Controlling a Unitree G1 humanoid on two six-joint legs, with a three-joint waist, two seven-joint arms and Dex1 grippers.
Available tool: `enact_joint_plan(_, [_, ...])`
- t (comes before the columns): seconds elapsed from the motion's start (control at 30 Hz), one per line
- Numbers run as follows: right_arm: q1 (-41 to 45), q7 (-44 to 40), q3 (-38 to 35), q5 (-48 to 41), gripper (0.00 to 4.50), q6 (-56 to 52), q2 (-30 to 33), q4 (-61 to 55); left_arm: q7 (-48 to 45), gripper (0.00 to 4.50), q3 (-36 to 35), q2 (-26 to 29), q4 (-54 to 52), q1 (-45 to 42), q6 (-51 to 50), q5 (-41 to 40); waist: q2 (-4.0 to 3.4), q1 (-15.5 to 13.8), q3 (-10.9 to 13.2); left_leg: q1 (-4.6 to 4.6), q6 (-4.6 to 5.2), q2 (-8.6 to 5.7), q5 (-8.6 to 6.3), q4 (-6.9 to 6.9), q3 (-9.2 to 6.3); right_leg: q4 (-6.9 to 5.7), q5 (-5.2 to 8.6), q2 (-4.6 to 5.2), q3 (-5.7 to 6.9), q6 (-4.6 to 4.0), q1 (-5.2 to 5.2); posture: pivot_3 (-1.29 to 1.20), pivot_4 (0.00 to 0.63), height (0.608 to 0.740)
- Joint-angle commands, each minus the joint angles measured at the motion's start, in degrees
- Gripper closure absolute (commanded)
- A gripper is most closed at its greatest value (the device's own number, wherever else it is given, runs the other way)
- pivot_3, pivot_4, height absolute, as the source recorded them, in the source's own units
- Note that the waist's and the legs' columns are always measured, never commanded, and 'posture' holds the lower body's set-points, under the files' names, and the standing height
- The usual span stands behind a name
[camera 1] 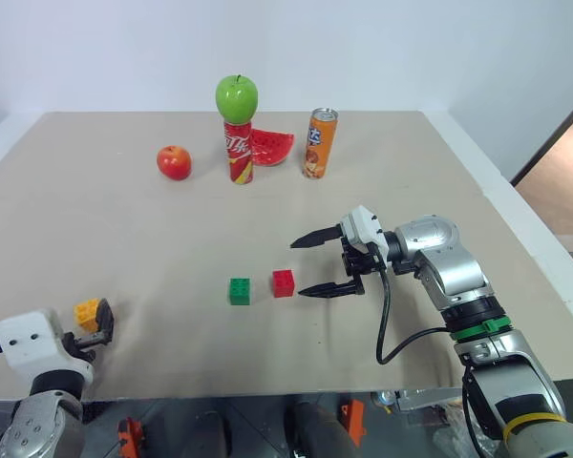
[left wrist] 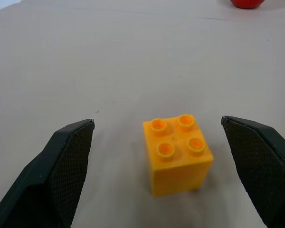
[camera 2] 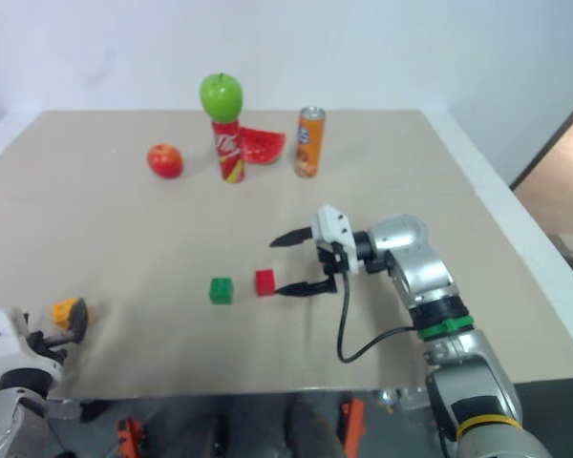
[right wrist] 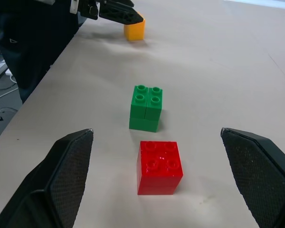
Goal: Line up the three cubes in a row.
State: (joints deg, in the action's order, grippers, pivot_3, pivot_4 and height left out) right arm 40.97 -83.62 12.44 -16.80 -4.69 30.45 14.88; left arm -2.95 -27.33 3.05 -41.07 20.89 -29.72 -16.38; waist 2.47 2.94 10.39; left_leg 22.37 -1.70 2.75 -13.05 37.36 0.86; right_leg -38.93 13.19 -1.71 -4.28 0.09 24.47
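Near the table's middle the green cube (camera 1: pixel 239 291) and the red cube (camera 1: pixel 284 282) stand side by side with a small gap. My right gripper (camera 1: pixel 297 269) is open just right of the red cube, and its fingers (right wrist: pixel 69 161) point at both cubes without touching them. The yellow cube (camera 1: pixel 86 313) sits far to the left, close to the front edge. My left gripper (left wrist: pixel 157 121) is open around it. The cube (left wrist: pixel 177 154) rests on the table between the two fingers (left wrist: pixel 69 156), nearer one of them, with a gap on each side.
At the back stand a red apple (camera 1: pixel 174 162), a green apple (camera 1: pixel 237 97) on top of a red can (camera 1: pixel 239 153), a watermelon slice (camera 1: pixel 272 146) and an orange can (camera 1: pixel 320 143). The table's front edge (camera 1: pixel 267 393) runs well below the green and red cubes.
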Motion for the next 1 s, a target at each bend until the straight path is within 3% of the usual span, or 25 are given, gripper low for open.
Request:
enact_joint_plan(0.03, [0.0,-0.1,-1.1,-0.3,0.0,0.4,0.9,-1.9,0.3,0.07,0.2,1.2,1.1,-0.7,1.5,0.6,0.0,0.0,0.0,0.0,0.0,0.0,0.0,0.0,0.0,0.0,0.01,0.0,0.0,-0.01,0.0,0.0,0.15,0.74])
enact_joint_plan(0.23, [-0.5,0.4,-1.3,-0.7,0.0,-0.8,1.6,-3.9,1.3,0.07,1.2,1.8,3.9,-2.1,1.3,1.5,0.0,0.0,0.0,-0.02,0.0,0.0,0.0,0.01,0.0,0.0,0.01,0.0,0.0,-0.02,0.0,0.0,0.15,0.74])
enact_joint_plan(0.57, [-0.3,0.7,-1.6,-1.5,0.0,-2.6,1.4,-5.0,2.4,3.15,3.1,1.7,4.7,-1.8,0.9,2.5,0.01,0.0,0.0,-0.01,0.0,0.0,0.0,0.0,-0.01,0.0,0.02,0.0,0.01,-0.02,0.0,0.0,0.15,0.74])
enact_joint_plan(0.8, [0.2,-0.4,-1.0,-3.6,0.0,-6.0,1.3,-7.1,-1.0,3.15,4.5,5.0,4.8,-1.6,1.4,2.5,0.0,0.0,0.0,-0.02,0.0,0.0,0.0,-0.01,-0.02,0.01,0.02,0.0,0.01,-0.03,0.02,0.0,0.15,0.74])
enact_joint_plan(1.0, [0.4,0.4,-1.0,-4.1,0.0,-8.7,1.2,-8.9,-17.7,3.15,8.9,18.8,7.0,-4.5,7.6,0.7,-0.01,-0.1,0.0,0.06,0.0,0.0,0.0,-0.03,-0.06,0.02,0.04,0.01,0.06,-0.06,0.11,0.0,0.15,0.74])
